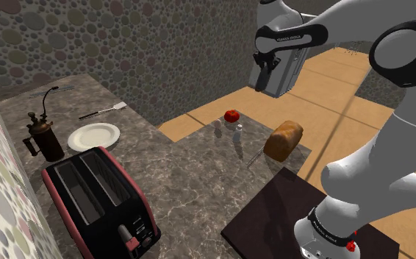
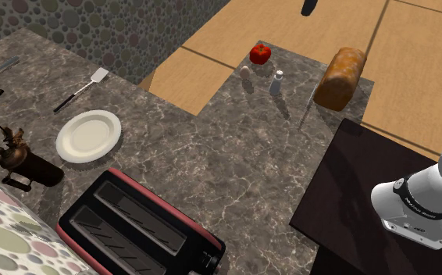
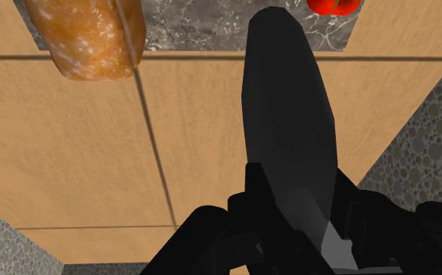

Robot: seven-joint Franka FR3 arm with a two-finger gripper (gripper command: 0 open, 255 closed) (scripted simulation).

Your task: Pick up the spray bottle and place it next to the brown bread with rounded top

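Gripper (image 3: 280,47), jaws closed on a long dark grey object, over floor (image 3: 71,156); bottle (image 2: 276,82), upper centre, upright on tabletop (image 2: 235,156) between tomato (image 2: 260,54) and bread (image 2: 340,76).

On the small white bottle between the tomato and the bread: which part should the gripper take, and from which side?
Take the small white bottle by its body, below its grey top, coming straight down from above. It stands upright and slim, and the tomato, the pale rounded thing and the bread stand apart from it, so a vertical approach likely clears them.
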